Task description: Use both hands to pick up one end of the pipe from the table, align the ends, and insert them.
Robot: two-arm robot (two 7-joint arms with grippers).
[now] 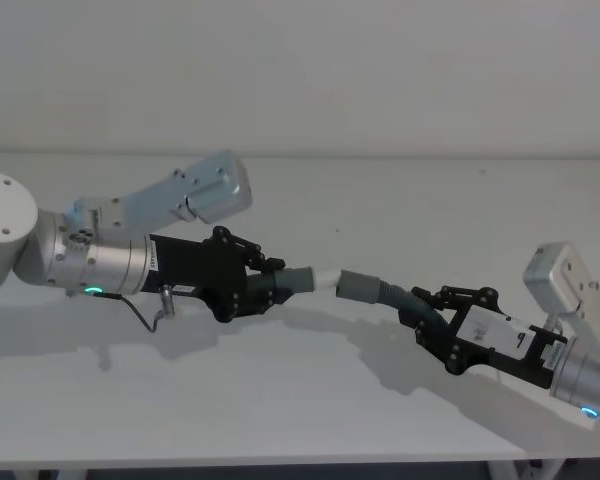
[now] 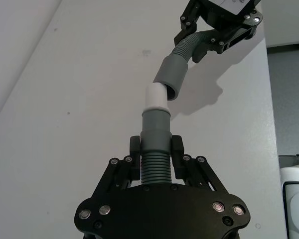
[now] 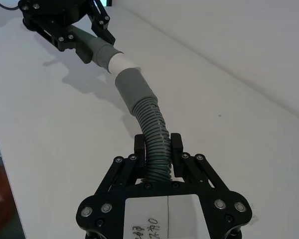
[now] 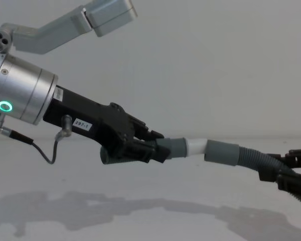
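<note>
The right gripper (image 1: 427,312) sits nearest the front edge of the table (image 1: 380,200), toward its right side, with its jaws clamped on the ribbed body of the socket pipe piece (image 3: 152,127). That piece curves up and away from the gripper, clear of the surface, and ends in a smooth grey socket collar (image 3: 132,87) whose open mouth faces left.

Farther back and toward the left side, the left gripper (image 1: 263,287) has its jaws closed on the ribbed part of the tip pipe piece (image 2: 155,149), also held off the surface. Its grey collar leads to a narrow white tube tip (image 2: 155,98) pointing right.

The tip and the socket meet near the middle of the table. In the left wrist view the white tip reaches the rim of the socket at a slight angle; whether it has entered is hard to judge, though most of the white length is still exposed in the chest view.
</note>
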